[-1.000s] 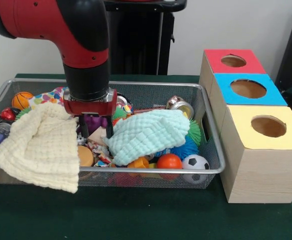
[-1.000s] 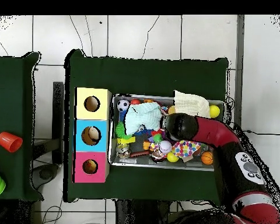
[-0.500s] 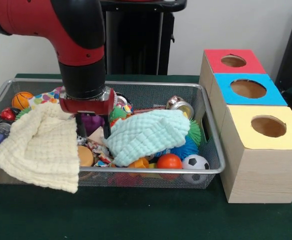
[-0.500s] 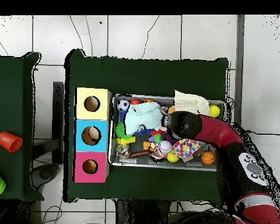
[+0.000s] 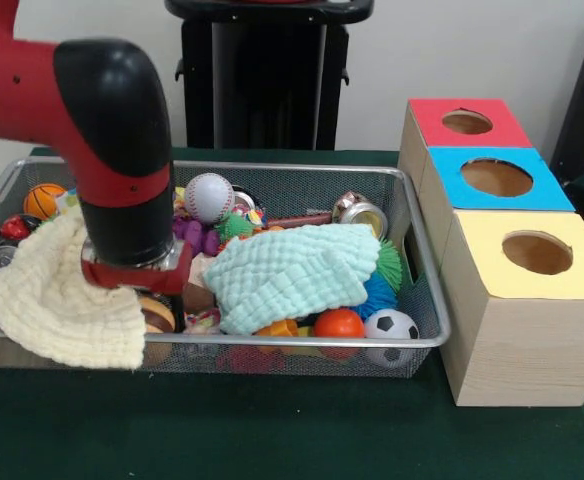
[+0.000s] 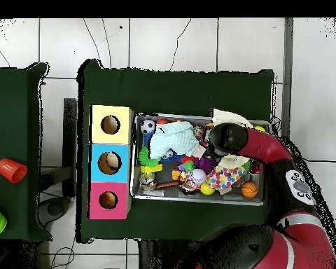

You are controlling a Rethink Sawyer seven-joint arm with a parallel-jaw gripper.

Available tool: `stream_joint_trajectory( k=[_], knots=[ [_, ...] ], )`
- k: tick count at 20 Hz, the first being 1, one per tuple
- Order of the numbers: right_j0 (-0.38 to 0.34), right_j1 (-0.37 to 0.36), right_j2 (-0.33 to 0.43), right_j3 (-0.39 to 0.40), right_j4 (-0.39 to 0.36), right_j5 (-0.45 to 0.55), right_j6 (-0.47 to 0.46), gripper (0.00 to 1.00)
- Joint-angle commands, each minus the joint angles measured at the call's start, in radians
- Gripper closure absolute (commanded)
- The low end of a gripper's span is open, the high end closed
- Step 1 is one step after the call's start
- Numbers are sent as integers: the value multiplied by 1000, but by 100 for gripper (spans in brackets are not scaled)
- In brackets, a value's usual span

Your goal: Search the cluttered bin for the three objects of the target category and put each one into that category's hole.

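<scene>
Working near to far in the front view, we first meet the near rim of the cluttered bin [image 5: 272,342]. Behind it lie one soccer ball [image 5: 391,325] at 4 o'clock from the bin's centre, one orange ball [image 5: 338,323] beside it, and two cloths: a cream cloth [image 5: 57,305] at 8 o'clock and a mint cloth [image 5: 290,272] at centre, both covering toys beneath.

The gripper [image 5: 132,285] is sunk into the clutter against the cream cloth; we cannot tell how its tips stand, as the wrist hides them. We identify no duck or other yellow-to-orange figure near it.

Farther back lie one baseball [image 5: 209,197], one small basketball [image 5: 42,199] and one metal tin [image 5: 360,212].

Three boxes stand at 3 o'clock; each has a hole [image 5: 467,122] in its top, the farthest being red-topped.
</scene>
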Motion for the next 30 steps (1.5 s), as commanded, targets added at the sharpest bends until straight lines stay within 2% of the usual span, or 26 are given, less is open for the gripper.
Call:
stream_joint_trajectory(
  k=[1, 6, 9, 11, 16, 20, 22, 23, 26, 30],
  knots=[
    [-26, 223, 3, -186, -60, -59, -1, 0],
    [-49, 289, 37, -192, -59, -133, 15, 0],
    [-68, 327, 64, -211, -64, -161, -5, 0],
    [-89, 344, 90, -223, -62, -145, -46, 0],
    [-79, 313, 63, -297, -92, 50, -114, 0],
    [-113, 283, 88, -327, -89, 201, -215, 0],
    [-142, 295, 128, -359, -81, 266, -297, 0],
    [-156, 328, 156, -408, -64, 335, -342, 0],
    [-168, 383, 203, -498, -59, 430, -403, 0],
    [-175, 421, 246, -557, -70, 469, -436, 0]
  ],
)
